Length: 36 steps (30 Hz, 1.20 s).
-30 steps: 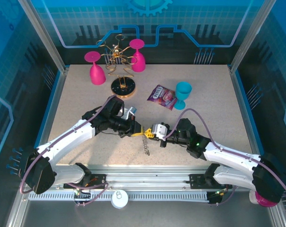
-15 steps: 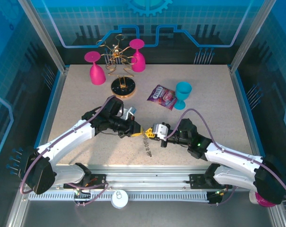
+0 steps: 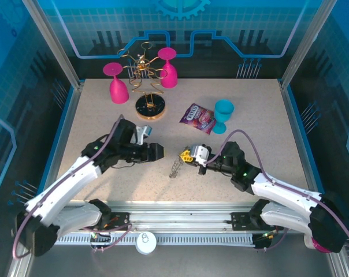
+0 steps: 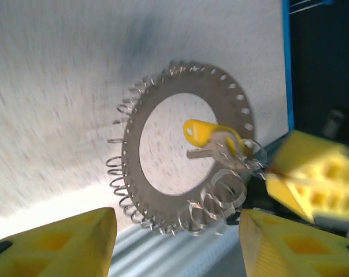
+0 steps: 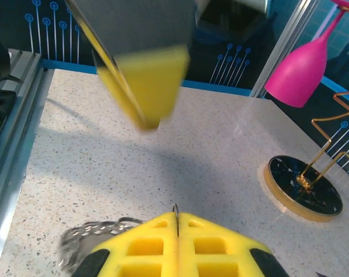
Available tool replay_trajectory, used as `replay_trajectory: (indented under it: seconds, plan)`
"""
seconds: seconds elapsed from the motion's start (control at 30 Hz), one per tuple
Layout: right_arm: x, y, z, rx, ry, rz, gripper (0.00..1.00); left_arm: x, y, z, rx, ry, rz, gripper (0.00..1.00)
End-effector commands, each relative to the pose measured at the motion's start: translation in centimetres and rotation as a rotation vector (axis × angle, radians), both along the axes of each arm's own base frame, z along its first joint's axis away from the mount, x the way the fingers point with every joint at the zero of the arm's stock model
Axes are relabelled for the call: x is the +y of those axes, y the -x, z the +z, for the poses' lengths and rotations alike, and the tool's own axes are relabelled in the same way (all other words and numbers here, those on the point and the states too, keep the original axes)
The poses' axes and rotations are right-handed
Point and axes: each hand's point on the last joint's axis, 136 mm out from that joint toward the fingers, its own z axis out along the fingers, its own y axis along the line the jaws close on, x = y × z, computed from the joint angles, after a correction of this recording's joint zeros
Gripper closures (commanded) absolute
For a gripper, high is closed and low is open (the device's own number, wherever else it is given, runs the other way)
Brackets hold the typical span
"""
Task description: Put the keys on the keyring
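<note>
The keyring [image 4: 134, 153], a flat grey metal ring with wire loops around its rim, hangs edge-on [image 3: 174, 168] above the table near the middle front. A small key [image 4: 200, 131] with a yellow head sits at the ring's hole, on a loop at its right rim. My right gripper [image 3: 190, 156] is shut on a wire loop at that rim, and the thin wire shows between its closed fingertips [image 5: 175, 217]. My left gripper [image 3: 156, 152] stands open to the left of the ring. Its yellow fingers [image 4: 76, 245] are wide apart with nothing between them.
At the back stand two pink glasses [image 3: 115, 83] [image 3: 168, 68] and a gold wire stand [image 3: 141, 66] on a round dark base [image 3: 149, 107]. A purple snack bag [image 3: 197, 118] and a teal cup [image 3: 223, 115] lie right of centre.
My left gripper has opened, let go and drawn back to the left. The keyring now hangs from the right gripper alone, which has shifted slightly up and right.
</note>
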Motion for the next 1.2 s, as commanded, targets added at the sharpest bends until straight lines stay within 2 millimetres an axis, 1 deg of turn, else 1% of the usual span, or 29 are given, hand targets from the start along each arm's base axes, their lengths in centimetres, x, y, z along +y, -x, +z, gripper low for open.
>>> replay_trajectory:
  seconds: [0.0,0.03,0.07,0.1,0.13,0.2,0.27,0.4,0.47,0.67,0.77,0.87,1.07,1.17]
  plan:
    - [0.2,0.3,1.3,0.023,-0.055,0.071,1.00,1.0,-0.9,3.4,-0.466,-0.118,-0.157,0.44]
    - [0.2,0.4,1.3,0.034,-0.047,0.091,1.00,0.8,-0.4,3.8,-0.560,-0.118,-0.222,0.44]
    - [0.3,0.6,1.3,0.045,-0.039,0.117,1.00,0.3,0.5,4.2,-0.676,-0.113,-0.317,0.46]
    - [0.4,0.9,1.2,0.062,-0.027,0.143,1.00,-0.2,1.7,4.2,-0.779,-0.112,-0.421,0.49]
    - [0.4,1.3,1.2,0.073,-0.017,0.168,1.00,-0.4,2.5,4.2,-0.846,-0.115,-0.484,0.49]
    - [0.6,1.9,1.1,0.089,0.001,0.215,1.00,-0.7,3.1,3.9,-0.921,-0.137,-0.566,0.51]
    - [0.7,2.4,0.9,0.108,0.023,0.249,1.00,-1.0,3.4,3.5,-0.926,-0.149,-0.638,0.55]
    - [1.0,2.8,1.0,0.123,0.038,0.289,1.00,-2.3,4.1,3.1,-0.917,-0.100,-0.761,0.68]
    - [1.1,2.9,1.1,0.128,0.039,0.299,1.00,-3.0,4.5,3.0,-0.926,-0.068,-0.798,0.69]
    - [1.7,2.7,1.0,0.138,0.044,0.305,1.00,-4.5,4.4,1.9,-0.926,-0.054,-0.847,0.69]
    - [1.9,2.6,0.6,0.141,0.050,0.300,1.00,-5.2,4.5,0.7,-0.885,-0.045,-0.879,0.69]
    - [1.9,2.5,0.1,0.143,0.058,0.294,1.00,-5.5,4.3,-0.7,-0.842,-0.057,-0.896,0.70]
    - [1.9,2.5,-0.8,0.152,0.077,0.292,1.00,-6.0,3.3,-2.3,-0.802,-0.089,-0.879,0.71]
    - [2.0,2.6,-1.3,0.158,0.087,0.293,1.00,-6.4,3.3,-3.0,-0.783,-0.088,-0.889,0.71]
